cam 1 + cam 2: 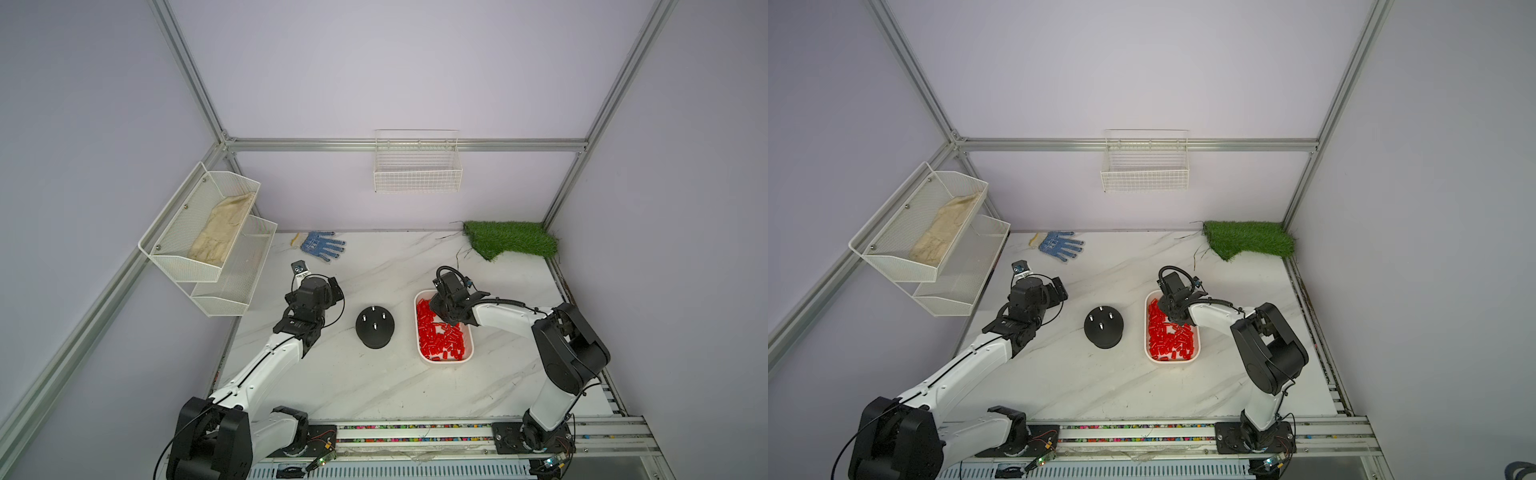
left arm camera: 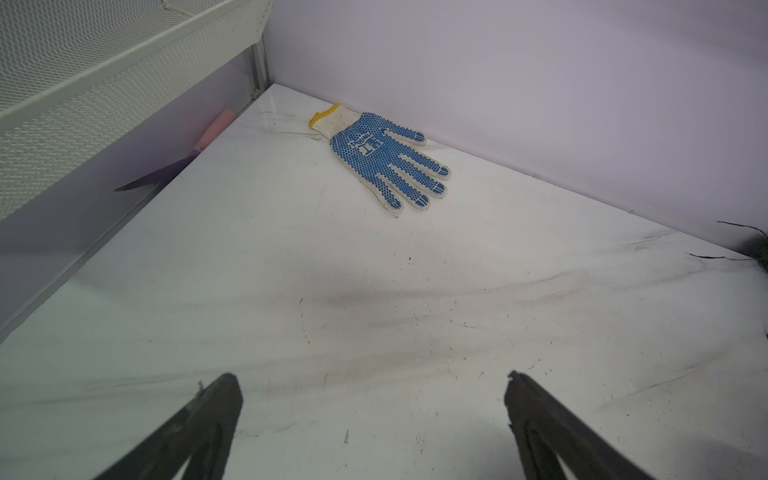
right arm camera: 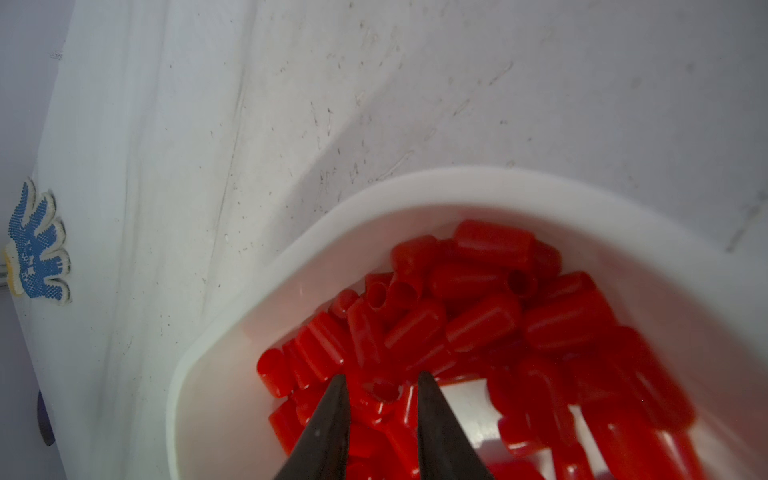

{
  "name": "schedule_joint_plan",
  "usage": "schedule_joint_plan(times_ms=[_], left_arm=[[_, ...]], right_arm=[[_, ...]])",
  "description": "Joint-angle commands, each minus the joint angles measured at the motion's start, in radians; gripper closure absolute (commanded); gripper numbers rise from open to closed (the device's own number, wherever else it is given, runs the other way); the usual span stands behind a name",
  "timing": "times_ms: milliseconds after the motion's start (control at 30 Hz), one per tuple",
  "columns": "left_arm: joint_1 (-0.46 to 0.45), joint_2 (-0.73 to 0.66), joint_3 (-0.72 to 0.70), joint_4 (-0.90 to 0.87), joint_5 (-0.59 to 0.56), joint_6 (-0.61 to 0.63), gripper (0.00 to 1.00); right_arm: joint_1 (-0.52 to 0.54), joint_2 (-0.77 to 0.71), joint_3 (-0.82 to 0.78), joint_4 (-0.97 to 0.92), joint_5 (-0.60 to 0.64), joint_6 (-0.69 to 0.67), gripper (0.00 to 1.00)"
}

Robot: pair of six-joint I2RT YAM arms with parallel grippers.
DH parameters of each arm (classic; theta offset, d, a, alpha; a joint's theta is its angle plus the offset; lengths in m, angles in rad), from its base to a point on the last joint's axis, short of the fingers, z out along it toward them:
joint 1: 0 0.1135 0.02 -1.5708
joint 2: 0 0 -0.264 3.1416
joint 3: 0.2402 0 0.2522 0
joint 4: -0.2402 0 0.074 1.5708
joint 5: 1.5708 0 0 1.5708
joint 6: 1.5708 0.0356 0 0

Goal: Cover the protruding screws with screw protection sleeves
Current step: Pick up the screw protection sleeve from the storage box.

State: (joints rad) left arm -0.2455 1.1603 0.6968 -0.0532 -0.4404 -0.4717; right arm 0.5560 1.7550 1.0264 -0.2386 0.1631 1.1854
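The protruding screws (image 1: 375, 326) stand bare on a round black domed base (image 1: 376, 338) at mid-table in both top views (image 1: 1101, 326). To its right a white tray (image 1: 444, 360) holds several red screw protection sleeves (image 1: 440, 340). My right gripper (image 3: 381, 376) is down inside the tray's far end, its fingers narrowly shut on one upright sleeve (image 3: 384, 392) whose open mouth faces the camera. My left gripper (image 2: 372, 380) hovers open over bare table left of the base, with nothing between its fingers.
A blue-dotted work glove (image 1: 323, 245) lies at the back left. A green grass mat (image 1: 511, 239) fills the back right corner. White mesh shelves (image 1: 208, 237) hang on the left wall, over a pink-handled knife (image 2: 187, 158). A wire basket (image 1: 417, 166) hangs on the back wall.
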Motion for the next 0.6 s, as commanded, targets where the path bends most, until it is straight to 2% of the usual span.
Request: schedule_joint_plan(times_ms=[0, 567], left_arm=[[-0.007, -0.019, 0.028, 0.034, -0.015, -0.003, 0.0], [-0.008, -0.046, 0.034, 0.034, -0.021, 0.01, 0.0]], right_arm=[[-0.005, 0.013, -0.002, 0.035, -0.007, 0.026, 0.7], [-0.015, 0.036, -0.002, 0.042, 0.006, 0.02, 0.73]])
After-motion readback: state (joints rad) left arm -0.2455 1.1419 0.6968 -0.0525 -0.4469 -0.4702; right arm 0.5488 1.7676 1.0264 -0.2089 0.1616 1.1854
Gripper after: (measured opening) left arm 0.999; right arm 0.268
